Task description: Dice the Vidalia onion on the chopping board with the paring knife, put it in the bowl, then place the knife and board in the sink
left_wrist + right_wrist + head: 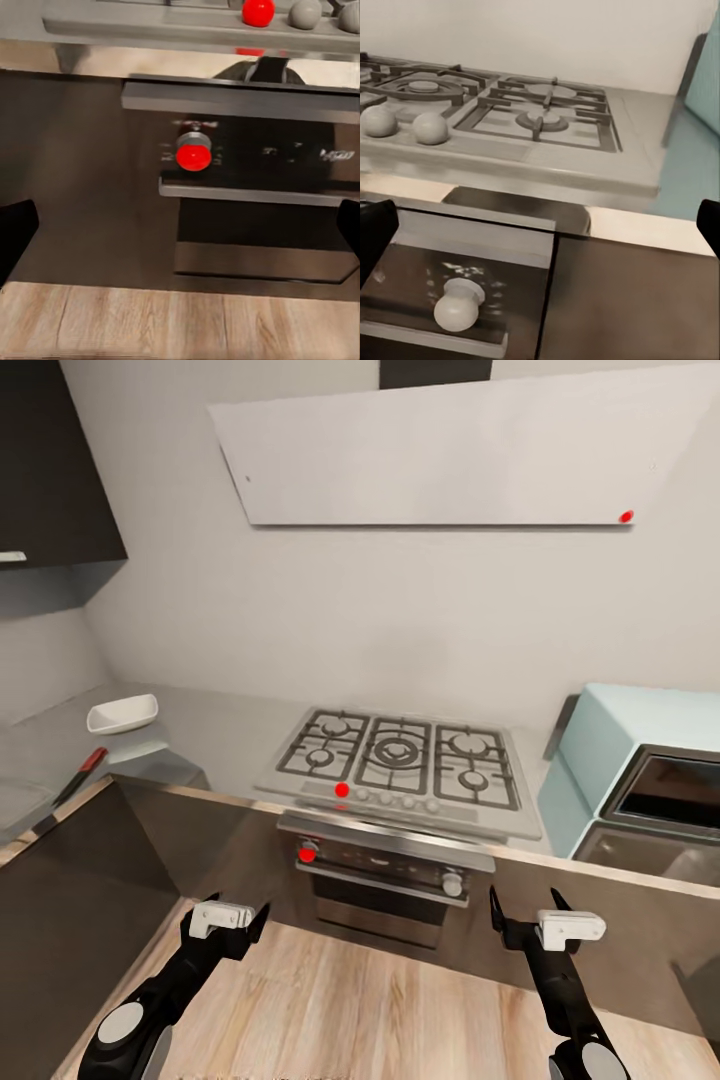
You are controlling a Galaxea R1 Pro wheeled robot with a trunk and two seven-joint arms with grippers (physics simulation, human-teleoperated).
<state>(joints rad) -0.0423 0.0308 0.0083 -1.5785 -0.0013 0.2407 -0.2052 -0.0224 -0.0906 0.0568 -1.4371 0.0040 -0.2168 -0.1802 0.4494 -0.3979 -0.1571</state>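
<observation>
The white bowl (122,714) stands on the grey countertop (215,725) at the far left, near the wall. Nearer the counter's front edge lies the paring knife (76,777), red handle toward the bowl and dark blade pointing away from it. The onion, chopping board and sink are out of view. My left gripper (226,928) hangs low in front of the dark cabinets, open and empty; its wrist view faces the oven front. My right gripper (527,920) is open and empty too, low before the cabinets right of the oven, facing the hob.
A gas hob (398,755) with a red knob sits in the counter ahead, over an oven (385,880) with a red dial (193,154). A pale blue appliance (640,770) stands at the right. An extractor hood (430,455) hangs above. Wooden floor (370,1010) lies around me.
</observation>
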